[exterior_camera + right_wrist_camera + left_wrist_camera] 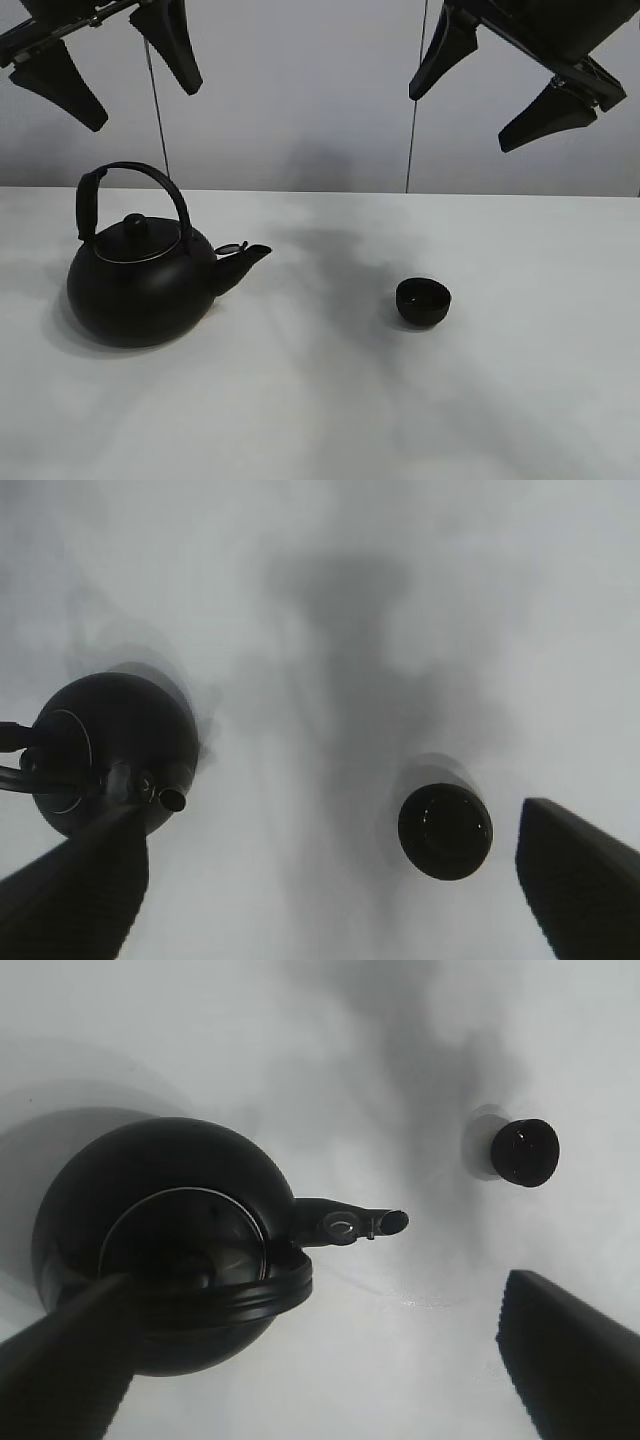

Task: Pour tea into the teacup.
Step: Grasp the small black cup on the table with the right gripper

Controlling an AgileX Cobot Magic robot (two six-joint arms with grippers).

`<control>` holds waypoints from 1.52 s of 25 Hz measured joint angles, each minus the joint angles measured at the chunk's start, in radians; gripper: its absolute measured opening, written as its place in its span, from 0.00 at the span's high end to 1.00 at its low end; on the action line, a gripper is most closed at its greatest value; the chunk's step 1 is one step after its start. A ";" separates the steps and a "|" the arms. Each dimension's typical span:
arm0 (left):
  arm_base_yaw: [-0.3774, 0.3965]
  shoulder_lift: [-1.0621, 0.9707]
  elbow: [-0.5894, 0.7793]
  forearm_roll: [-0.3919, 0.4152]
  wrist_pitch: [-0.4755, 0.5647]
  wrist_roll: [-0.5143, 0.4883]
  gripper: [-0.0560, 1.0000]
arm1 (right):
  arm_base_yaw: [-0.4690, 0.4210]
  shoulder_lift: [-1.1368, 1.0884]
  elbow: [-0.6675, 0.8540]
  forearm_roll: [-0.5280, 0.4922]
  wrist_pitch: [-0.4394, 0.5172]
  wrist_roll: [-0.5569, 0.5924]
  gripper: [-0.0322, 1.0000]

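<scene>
My left hand (142,105) and right hand (460,120) hang released. Small matte-black teacup (423,301) stands 3 o'clock from round black kettle (140,290).

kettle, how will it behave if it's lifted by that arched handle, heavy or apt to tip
Probably heavy for its size: the kettle has a big round body and may hold tea. Held by the handle, it could swing if the handle pivots at its ends. The lid seems to just sit on top, so it might slip in a steep pour.
</scene>
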 joint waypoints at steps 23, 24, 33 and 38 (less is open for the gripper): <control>0.000 0.000 0.000 0.000 -0.001 0.000 0.29 | 0.313 0.170 0.000 -0.646 0.026 0.144 0.30; 0.000 0.000 0.000 0.000 -0.001 0.000 0.29 | 0.317 0.186 0.000 -0.655 0.021 0.156 0.30; 0.000 0.000 0.000 0.000 -0.001 0.000 0.29 | 0.320 0.312 -0.004 -0.659 -0.032 0.195 0.30; 0.000 0.000 0.000 0.000 -0.001 0.000 0.29 | 0.320 0.351 -0.004 -0.651 -0.064 0.218 0.30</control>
